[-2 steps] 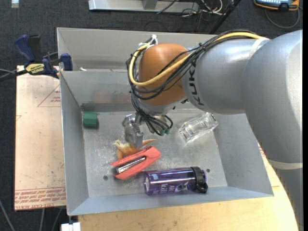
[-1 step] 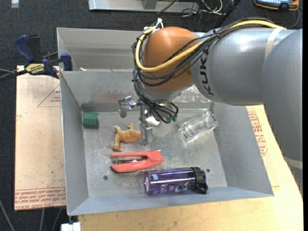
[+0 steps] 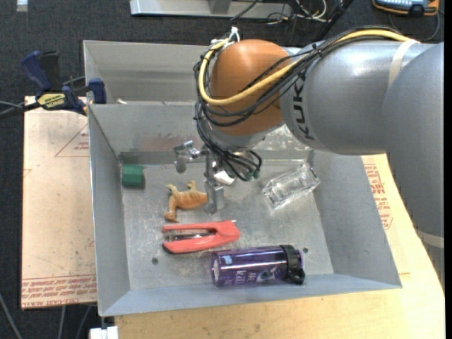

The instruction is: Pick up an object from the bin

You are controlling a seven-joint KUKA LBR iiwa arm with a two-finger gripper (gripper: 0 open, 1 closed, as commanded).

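A purple bottle [image 3: 258,267] is seen at the bin's [image 3: 106,210] front, a red tool [image 3: 200,236] behind it. The gripper [image 3: 198,175] is held spread wide, empty, over an orange toy animal [image 3: 185,198].

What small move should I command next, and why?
Probably nudge the end effector slightly toward the view's lower left before closing. Its fingers look open, with one close beside the tan toy animal, whose body lies mostly off the line between them. The red tool just beyond leaves little room, so keep the shift short.
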